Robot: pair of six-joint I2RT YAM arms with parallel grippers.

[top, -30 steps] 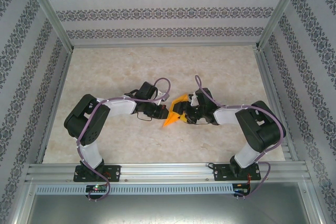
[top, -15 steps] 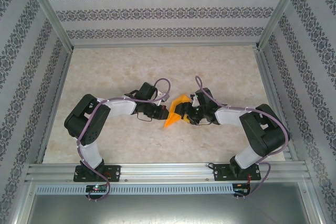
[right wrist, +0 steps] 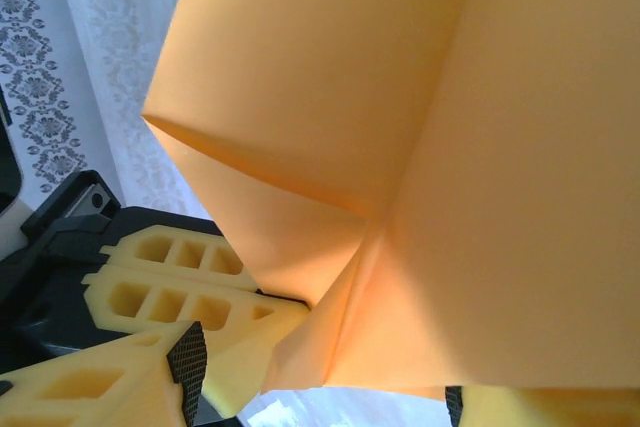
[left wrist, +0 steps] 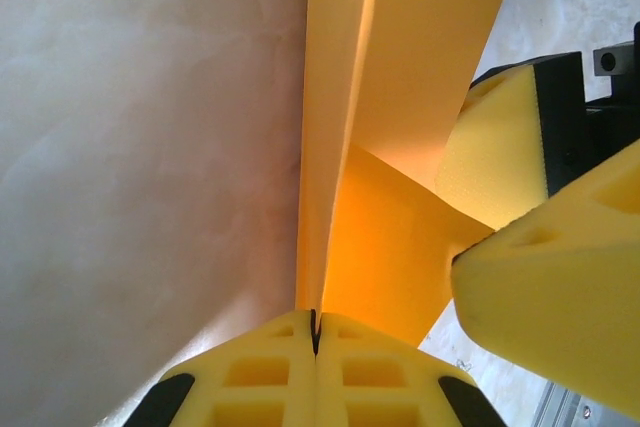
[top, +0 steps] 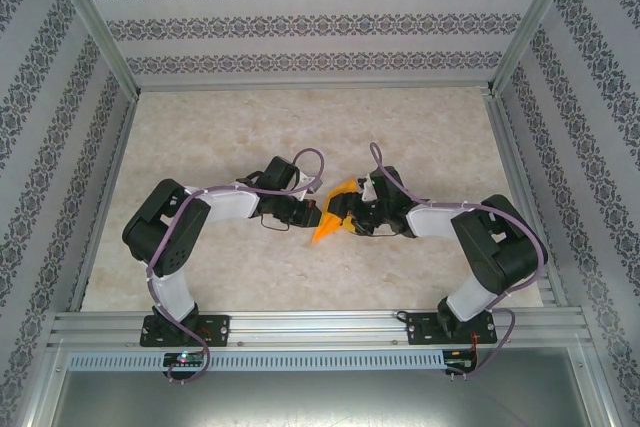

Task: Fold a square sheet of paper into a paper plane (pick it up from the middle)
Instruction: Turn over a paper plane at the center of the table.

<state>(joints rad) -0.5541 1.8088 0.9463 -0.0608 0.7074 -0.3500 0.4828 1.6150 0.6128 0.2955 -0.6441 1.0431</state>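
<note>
near, right arm (top: 495, 242): its elbow swung outward half a second ago and has come back in; the wrist now sits a touch closer to the centre than it did.
near, left arm (top: 170, 227): i see no shift in it over the last second, so i read it as the anchor.
left jaws: closed tight on the lower edge of the sheet of paper (left wrist: 400, 277), pads (left wrist: 260, 377) pressed together with the orange edge caught in the seam.
right jaws: part open; from the left wrist view their pads (left wrist: 560, 287) appear to stand apart at a folded flap at the sheet's side.
sheet of paper: held in the air by the left jaws, over the middle of the worktop (top: 420, 127). it is partly folded, with a long crease running up it and a diagonal flap. in the top view the sheet of paper (top: 322, 227) tapers to a point toward the near edge, slightly tighter than a second ago.
meaning: i judge the right side is pressing a flap over against the left's hold, so this is a fold in progress, not a finished plane.
risk: thin paper gripped at one place could tear or slip if i draw the arms apart.
far: the marbled worktop runs on to the patterned back wall (top: 320, 27).
</note>
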